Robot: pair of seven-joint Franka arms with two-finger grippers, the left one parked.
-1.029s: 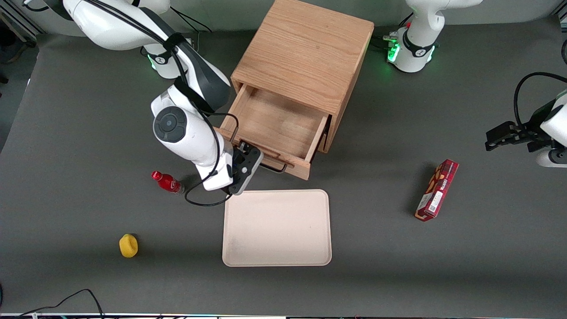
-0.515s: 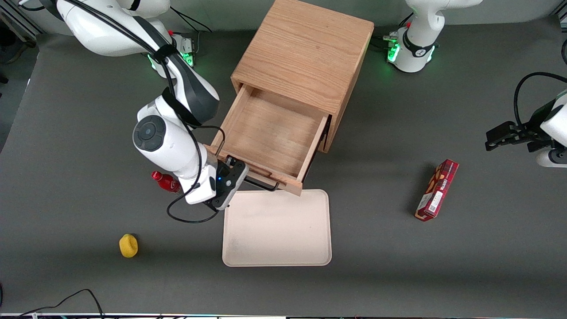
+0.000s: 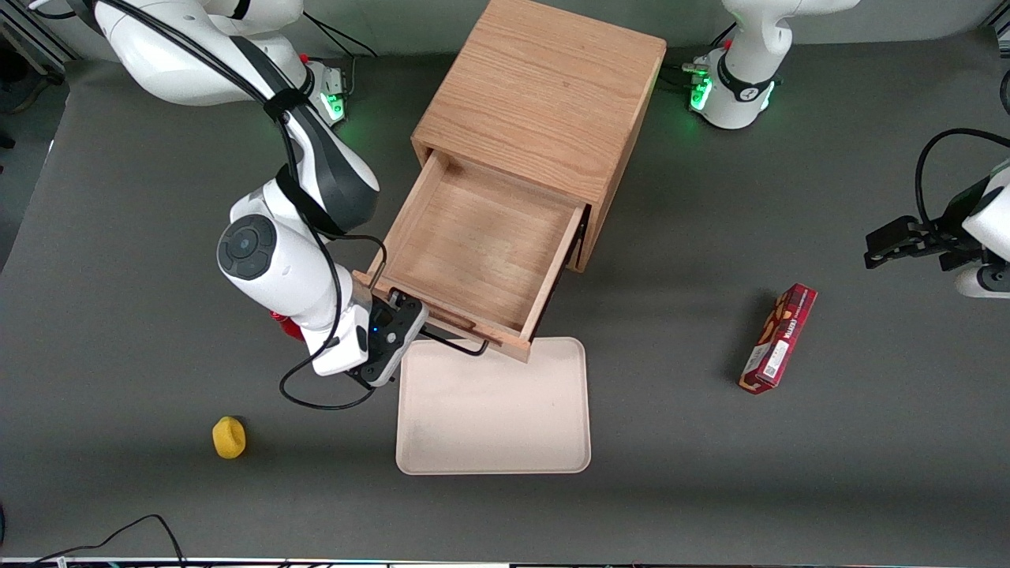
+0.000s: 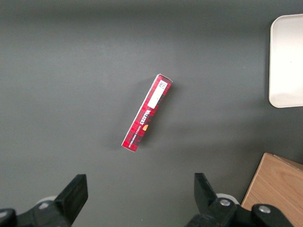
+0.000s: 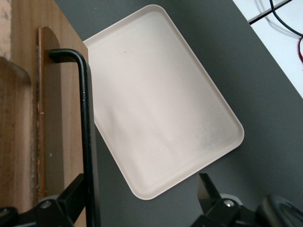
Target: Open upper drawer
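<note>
My upper drawer (image 3: 473, 252) is pulled well out of its light-oak cabinet (image 3: 544, 102), toward about seven o'clock in the front view. Its shallow wooden box is open to the top and nothing lies in it. The drawer front (image 3: 442, 319) is the part nearest the front camera, and it overhangs the rim of the tray. A thin black wire bar handle (image 3: 450, 341) runs along that front, and the wrist view shows it (image 5: 85, 132) standing off a brown backing strip (image 5: 49, 113). My gripper (image 3: 387, 339) sits at the handle's end, toward my arm's end of the table, one finger (image 5: 71, 196) just beside the bar, jaws spread apart.
</note>
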